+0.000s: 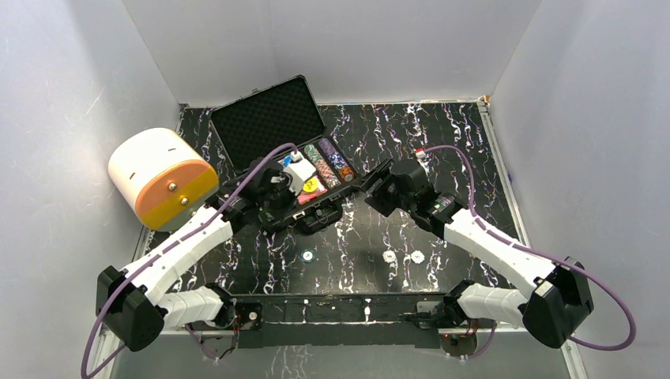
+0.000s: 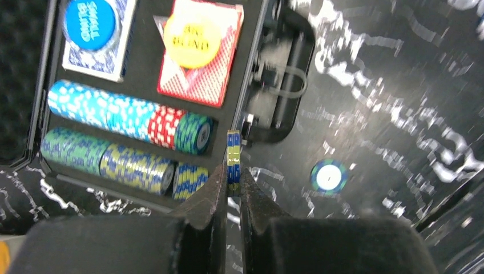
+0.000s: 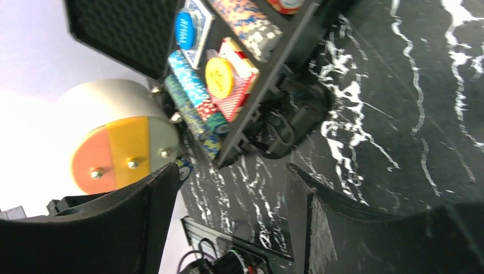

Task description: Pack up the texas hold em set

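Note:
The black case [image 1: 265, 118] lies open at the table's back, its foam tray [image 2: 145, 85] holding rows of poker chips [image 2: 122, 117], a red card deck [image 2: 201, 74], a blue deck [image 2: 97, 57] and a yellow button [image 2: 192, 40]. My left gripper [image 2: 233, 174] is shut on a yellow-and-blue chip [image 2: 233, 154], held on edge over the tray's front rim near the handle [image 2: 285, 74]; in the top view the left gripper [image 1: 283, 192] hangs over the tray. My right gripper [image 3: 228, 194] is open and empty, just right of the case [image 1: 378, 185].
Three loose chips [image 1: 307, 255] lie on the table in front of the case, [image 1: 389, 257], [image 1: 415, 257]; one shows in the left wrist view [image 2: 329, 176]. The big white-and-orange cylinder [image 1: 162, 178] stands left of the case. White walls enclose the table.

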`<action>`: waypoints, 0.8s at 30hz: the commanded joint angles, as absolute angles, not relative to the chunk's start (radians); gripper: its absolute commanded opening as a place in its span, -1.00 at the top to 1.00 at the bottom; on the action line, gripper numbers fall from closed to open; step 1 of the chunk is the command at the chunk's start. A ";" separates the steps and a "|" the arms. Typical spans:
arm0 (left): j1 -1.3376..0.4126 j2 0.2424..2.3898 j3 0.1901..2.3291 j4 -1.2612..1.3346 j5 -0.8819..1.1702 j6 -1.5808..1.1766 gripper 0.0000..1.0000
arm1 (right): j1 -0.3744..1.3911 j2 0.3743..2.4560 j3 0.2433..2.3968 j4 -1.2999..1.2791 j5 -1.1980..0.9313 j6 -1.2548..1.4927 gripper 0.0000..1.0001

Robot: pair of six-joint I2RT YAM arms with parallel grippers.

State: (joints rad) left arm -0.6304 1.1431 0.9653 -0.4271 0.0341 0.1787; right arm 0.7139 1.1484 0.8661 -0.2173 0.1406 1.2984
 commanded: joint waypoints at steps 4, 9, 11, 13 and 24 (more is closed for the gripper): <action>-0.630 1.205 0.985 -0.637 -0.108 0.392 1.00 | 0.706 1.131 0.820 -0.270 0.170 1.287 -0.47; -0.630 1.243 0.985 -0.654 -0.161 0.407 1.00 | 0.704 1.150 0.824 -0.263 0.151 1.292 -0.46; -0.630 1.265 0.982 -0.662 -0.160 0.410 1.00 | 0.704 1.155 0.824 -0.259 0.146 1.292 -0.46; -0.630 1.286 0.980 -0.669 -0.159 0.407 1.00 | 0.704 1.158 0.824 -0.259 0.144 1.291 -0.46; -0.630 1.346 0.984 -0.678 -0.158 0.419 1.00 | 0.704 1.153 0.812 -0.258 0.137 1.289 -0.46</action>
State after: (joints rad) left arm -0.6304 1.3361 0.9649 -0.6533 -0.1291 0.4049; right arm 0.7071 1.1629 0.8108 -0.2825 0.1345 1.2938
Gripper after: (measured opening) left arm 0.051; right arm 0.730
